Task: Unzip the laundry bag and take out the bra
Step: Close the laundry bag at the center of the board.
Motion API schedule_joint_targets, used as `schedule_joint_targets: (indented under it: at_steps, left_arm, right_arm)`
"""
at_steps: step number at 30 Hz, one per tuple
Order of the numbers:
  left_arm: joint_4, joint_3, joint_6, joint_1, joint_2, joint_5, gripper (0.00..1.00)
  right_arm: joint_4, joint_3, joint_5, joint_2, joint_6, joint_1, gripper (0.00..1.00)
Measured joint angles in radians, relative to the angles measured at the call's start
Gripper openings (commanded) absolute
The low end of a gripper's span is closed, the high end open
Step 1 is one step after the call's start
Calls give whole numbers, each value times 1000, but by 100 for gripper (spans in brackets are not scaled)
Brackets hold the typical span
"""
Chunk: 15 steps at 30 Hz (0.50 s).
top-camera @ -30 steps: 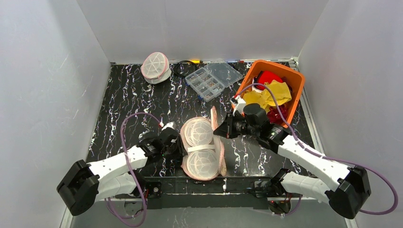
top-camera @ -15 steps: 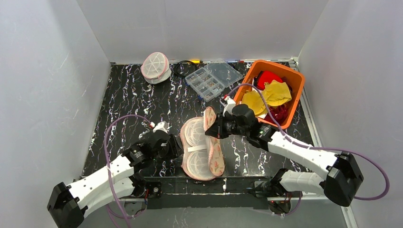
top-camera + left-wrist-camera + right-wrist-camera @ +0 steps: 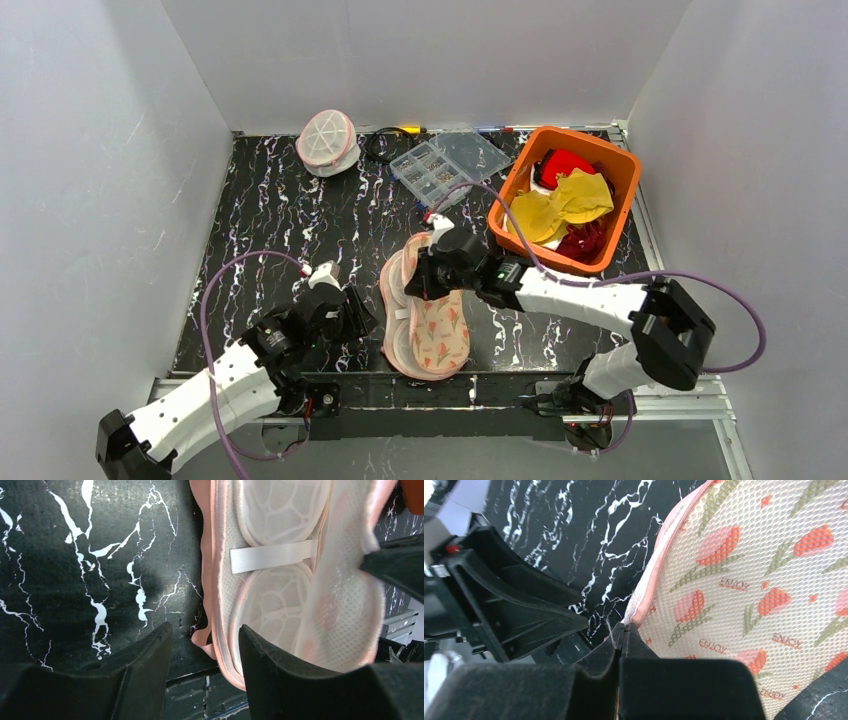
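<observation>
A white dome pod with a pink rim sits at the back left, far from both arms. At the front lies the laundry bag, a bra-shaped pink-edged mesh piece: two white ribbed cups (image 3: 280,510) joined by a white elastic band (image 3: 272,556). A tulip-print mesh flap (image 3: 440,330) lies over most of it. My right gripper (image 3: 418,280) is shut on that flap's pink edge (image 3: 639,611). My left gripper (image 3: 205,627) stands open at the piece's left rim (image 3: 385,300), holding nothing. No bra shows.
An orange bin (image 3: 620,170) with red and yellow cloths stands at the back right, close behind the right arm. A clear compartment box (image 3: 450,165) and a black cable (image 3: 378,148) lie at the back. The metal rail (image 3: 500,385) runs just below the mesh piece.
The right gripper swung the flap from upright on the right, leftward and down over the cups. The left gripper opened, let go of the rim and drew back to the left.
</observation>
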Motion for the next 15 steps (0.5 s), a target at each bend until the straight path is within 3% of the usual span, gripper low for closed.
schedule_joint_targets:
  at_steps: [6,12,15]
  left_arm:
    - [-37,-8,-11,0,-32,-14,51]
    - [-65,-8,-13,0,-62,-20,51]
    - [-82,-8,-13,0,-72,-24,51]
  right_arm:
    - [-12,37,32,90,-35,53,5]
    - [-14,65,31,158,-48,85,31]
    - [-14,89,22,187,-49,92,51]
